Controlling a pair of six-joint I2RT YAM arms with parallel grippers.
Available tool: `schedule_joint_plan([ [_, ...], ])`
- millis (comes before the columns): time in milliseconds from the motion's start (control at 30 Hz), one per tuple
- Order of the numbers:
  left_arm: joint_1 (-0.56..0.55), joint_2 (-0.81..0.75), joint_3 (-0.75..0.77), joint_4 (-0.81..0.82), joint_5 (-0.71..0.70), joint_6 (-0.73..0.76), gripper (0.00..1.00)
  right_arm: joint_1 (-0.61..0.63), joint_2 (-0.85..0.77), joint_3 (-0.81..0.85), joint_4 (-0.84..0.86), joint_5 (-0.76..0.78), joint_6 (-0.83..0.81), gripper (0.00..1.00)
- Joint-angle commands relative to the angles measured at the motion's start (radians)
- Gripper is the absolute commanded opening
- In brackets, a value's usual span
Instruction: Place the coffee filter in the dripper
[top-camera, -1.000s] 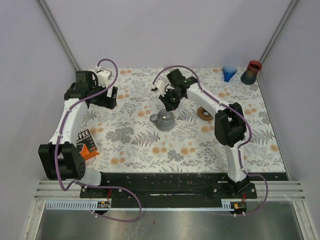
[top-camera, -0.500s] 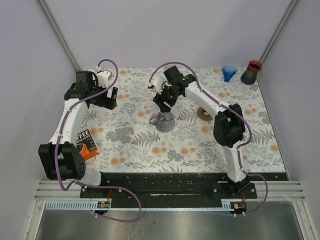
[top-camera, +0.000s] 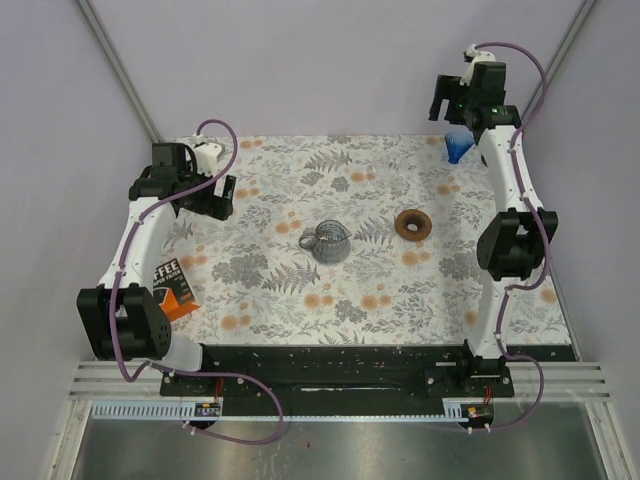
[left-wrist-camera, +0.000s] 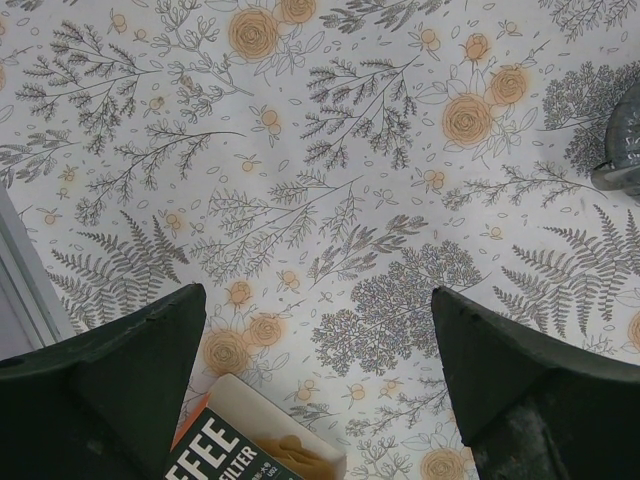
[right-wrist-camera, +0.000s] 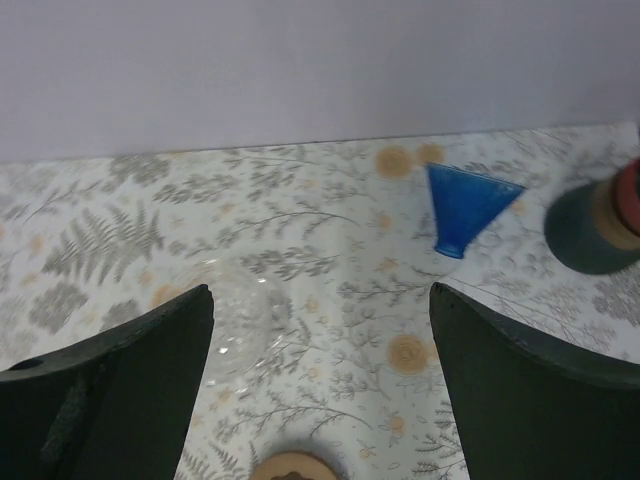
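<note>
The dripper (top-camera: 327, 240), a clear glass cup with a handle, stands alone mid-table; it shows at the edge of the left wrist view (left-wrist-camera: 622, 155). The coffee filter box (top-camera: 172, 285), orange and dark, lies at the left; its open end shows brown paper filters (left-wrist-camera: 290, 450). My left gripper (top-camera: 218, 197) (left-wrist-camera: 318, 295) hovers open over the cloth just beyond that box. My right gripper (top-camera: 452, 108) (right-wrist-camera: 320, 292) is raised high at the back right, open and empty.
A brown wooden ring (top-camera: 412, 224) (right-wrist-camera: 290, 467) lies right of the dripper. A blue cone (top-camera: 458, 148) (right-wrist-camera: 468, 210) and a dark cup with a red rim (right-wrist-camera: 595, 225) stand in the back right corner. Walls enclose the floral table (top-camera: 380, 290).
My right gripper opened and swung up and away to the back right corner. The left arm has not moved.
</note>
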Motion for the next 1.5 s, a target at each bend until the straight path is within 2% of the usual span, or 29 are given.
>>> schedule_joint_plan([
  [0, -0.001, -0.020, 0.010, -0.007, -0.023, 0.020, 0.99, -0.037, 0.142, 0.079, -0.024, 0.219, 0.188, 0.96],
  [100, -0.001, -0.016, 0.011, -0.007, -0.028, 0.020, 0.99, -0.086, 0.297, 0.220, -0.104, 0.278, 0.206, 0.94],
  [233, -0.001, -0.002, 0.019, -0.012, -0.032, 0.020, 0.99, -0.112, 0.475, 0.410, -0.182, 0.281, 0.189, 0.92],
  [300, 0.001, 0.000, 0.019, -0.015, -0.035, 0.020, 0.99, -0.118, 0.509, 0.426, -0.182, 0.291, 0.186, 0.91],
  [467, -0.001, 0.012, 0.028, -0.019, -0.038, 0.023, 0.99, -0.137, 0.523, 0.348, -0.118, 0.315, 0.177, 0.91],
  [600, 0.001, 0.020, 0.037, -0.021, -0.034, 0.020, 0.99, -0.154, 0.595, 0.473, -0.145, 0.264, 0.159, 0.88],
  [867, -0.001, 0.020, 0.046, -0.035, -0.054, 0.029, 0.99, -0.157, 0.606, 0.489, -0.124, 0.181, 0.169, 0.84],
  [1000, 0.001, 0.015, 0.046, -0.035, -0.048, 0.029, 0.99, -0.157, 0.580, 0.475, -0.031, 0.033, 0.064, 0.85],
  [1200, -0.001, 0.014, 0.042, -0.035, -0.063, 0.035, 0.99, -0.170, 0.573, 0.483, 0.112, 0.159, 0.077, 0.95],
  [1300, 0.001, 0.018, 0.046, -0.035, -0.067, 0.035, 0.99, -0.175, 0.627, 0.515, 0.147, 0.121, 0.097, 0.96],
  [1400, -0.001, 0.024, 0.052, -0.035, -0.078, 0.035, 0.99, -0.175, 0.650, 0.501, 0.253, -0.014, 0.080, 0.98],
  [1467, -0.001, 0.024, 0.052, -0.035, -0.087, 0.038, 0.99, -0.175, 0.659, 0.507, 0.316, -0.006, 0.091, 0.98],
])
